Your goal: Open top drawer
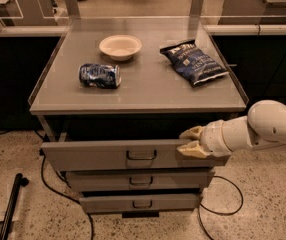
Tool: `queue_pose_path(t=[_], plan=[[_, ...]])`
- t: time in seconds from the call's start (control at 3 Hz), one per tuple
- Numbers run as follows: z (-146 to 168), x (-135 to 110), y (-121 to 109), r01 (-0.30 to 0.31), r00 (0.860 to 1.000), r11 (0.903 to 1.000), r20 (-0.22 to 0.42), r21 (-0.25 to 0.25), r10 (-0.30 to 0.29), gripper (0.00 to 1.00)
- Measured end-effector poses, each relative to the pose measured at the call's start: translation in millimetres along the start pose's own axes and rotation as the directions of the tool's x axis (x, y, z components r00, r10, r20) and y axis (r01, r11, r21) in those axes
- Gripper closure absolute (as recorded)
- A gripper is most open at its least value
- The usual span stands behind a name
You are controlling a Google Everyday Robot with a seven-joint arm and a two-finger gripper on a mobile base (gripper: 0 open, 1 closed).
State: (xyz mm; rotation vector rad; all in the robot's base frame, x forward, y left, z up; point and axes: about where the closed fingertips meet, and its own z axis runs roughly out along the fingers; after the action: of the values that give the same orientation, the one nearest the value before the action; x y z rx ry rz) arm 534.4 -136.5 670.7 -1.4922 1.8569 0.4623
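Observation:
The top drawer (93, 156) is the widest grey drawer under the table top, with a small dark loop handle (141, 155) at its centre. It stands pulled out a little, with a dark gap above its front. My gripper (181, 143) comes in from the right on a white arm (263, 126). It is closing over the top edge of the drawer front near its right end, one finger (193, 132) above and behind the edge and one in front. The drawer's inside is hidden in shadow.
On the grey table top (148, 91) lie a white bowl (120, 46), a blue can on its side (99, 75) and a dark blue chip bag (194, 61). Two narrower drawers (140, 180) (140, 202) sit below. Cables (228, 199) and a black pole (10, 206) are on the floor.

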Motion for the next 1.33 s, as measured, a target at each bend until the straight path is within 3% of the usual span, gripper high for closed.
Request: queue_pose_path(t=[0.33, 0.67, 1.0, 1.33], plan=[[-4, -2, -1, 0.000, 1.000, 1.0000, 0.000, 0.000, 0.000, 0.90], [-5, -1, -2, 0.000, 1.000, 1.0000, 0.000, 0.000, 0.000, 1.00], [-15, 5, 16, -0.027, 1.000, 0.9996, -0.006, 0.009, 0.027, 1.00], [-15, 5, 16, -0.027, 1.000, 0.9996, -0.006, 0.008, 0.027, 1.00]])
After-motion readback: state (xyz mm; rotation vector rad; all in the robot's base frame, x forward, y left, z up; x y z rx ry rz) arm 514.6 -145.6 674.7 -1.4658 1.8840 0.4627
